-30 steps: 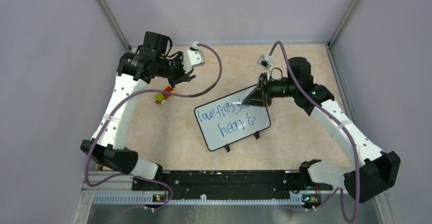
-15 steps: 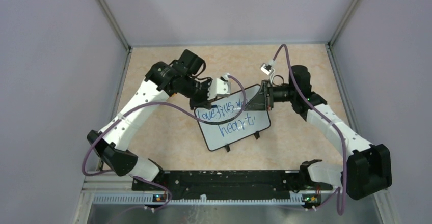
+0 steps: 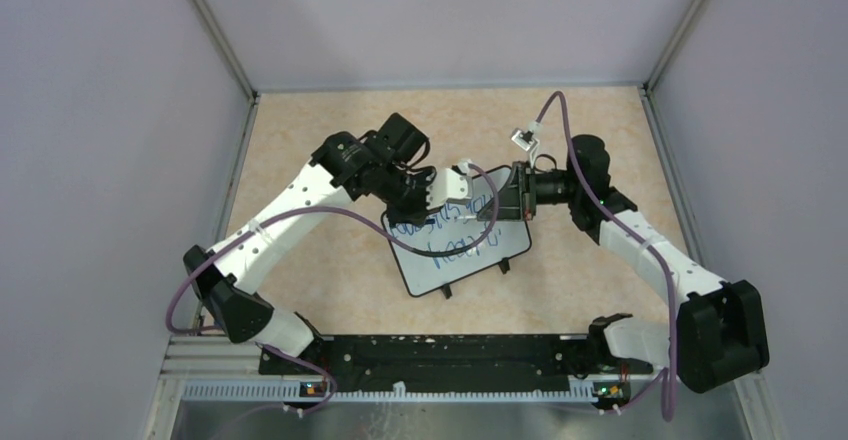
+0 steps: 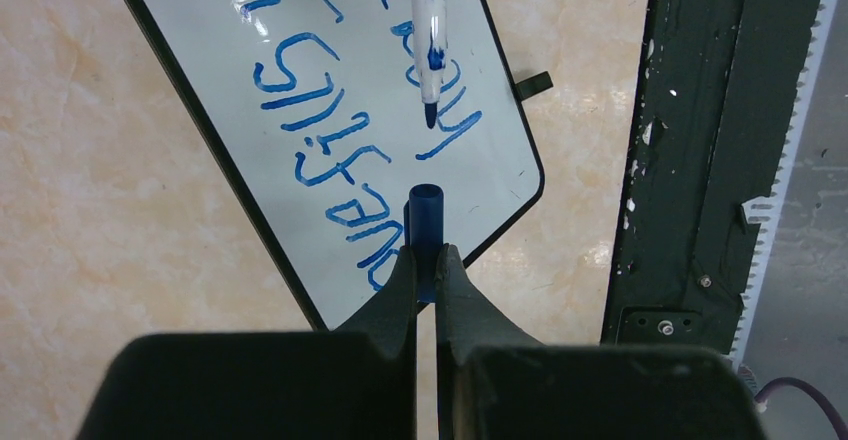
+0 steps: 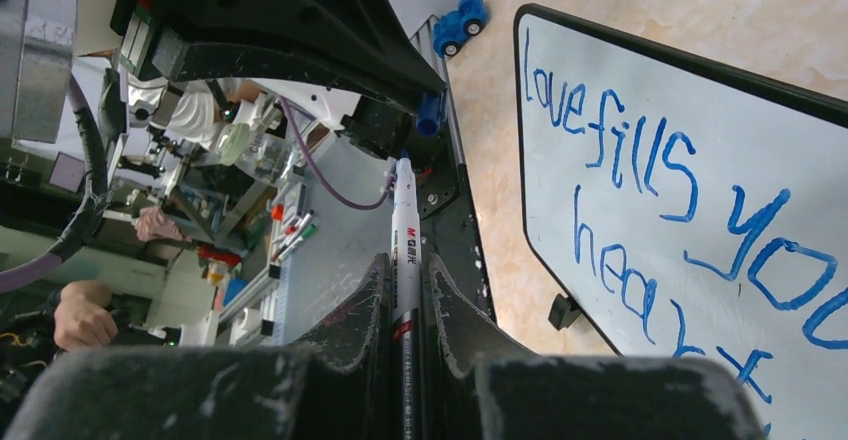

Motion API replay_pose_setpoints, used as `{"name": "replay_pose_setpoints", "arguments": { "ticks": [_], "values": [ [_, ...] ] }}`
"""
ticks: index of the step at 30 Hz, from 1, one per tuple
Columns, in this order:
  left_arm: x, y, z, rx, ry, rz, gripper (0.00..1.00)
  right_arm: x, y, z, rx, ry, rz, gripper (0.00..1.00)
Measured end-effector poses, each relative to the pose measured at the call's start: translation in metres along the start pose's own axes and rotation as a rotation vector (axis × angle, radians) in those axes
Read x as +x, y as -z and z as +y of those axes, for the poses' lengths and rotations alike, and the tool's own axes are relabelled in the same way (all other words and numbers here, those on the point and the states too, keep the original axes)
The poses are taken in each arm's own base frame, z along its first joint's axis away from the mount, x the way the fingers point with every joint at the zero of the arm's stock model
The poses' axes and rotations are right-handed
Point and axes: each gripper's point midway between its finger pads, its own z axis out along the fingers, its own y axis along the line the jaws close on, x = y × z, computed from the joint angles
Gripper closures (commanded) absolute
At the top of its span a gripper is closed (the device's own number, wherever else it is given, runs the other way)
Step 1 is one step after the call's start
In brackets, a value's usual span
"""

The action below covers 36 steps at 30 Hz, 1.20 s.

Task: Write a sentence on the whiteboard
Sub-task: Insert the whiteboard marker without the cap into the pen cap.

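**Over the whiteboard [image 3: 470,260], cap [image 4: 425,215] faces marker [image 5: 404,220]**

The left gripper [image 4: 426,258] pinches the blue cap, near the marker's tip but apart from it. Beneath them the whiteboard lies on the tan tabletop [image 3: 330,280], carrying the sentence [image 5: 660,165]. The right gripper [image 5: 405,275] is clamped on the marker's barrel.

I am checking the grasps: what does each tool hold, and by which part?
The left tool pinches the small blue plastic marker cap by one end. The right tool grips the white cylindrical marker around its barrel, its tip free.
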Motion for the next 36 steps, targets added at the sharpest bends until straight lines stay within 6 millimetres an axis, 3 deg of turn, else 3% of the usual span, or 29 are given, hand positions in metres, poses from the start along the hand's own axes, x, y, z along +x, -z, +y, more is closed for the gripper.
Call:
{"name": "replay_pose_setpoints", "arguments": {
  "ticks": [22,36],
  "values": [
    [-0.002,-0.016,-0.002,-0.008,0.045,0.038,1.00,0.007,-0.003,-0.005,0.003,0.025,0.020,1.00],
    [-0.015,-0.011,-0.003,0.002,0.031,-0.002,1.00,0.015,-0.006,-0.013,0.025,0.015,0.041,1.00]
  ]
}}
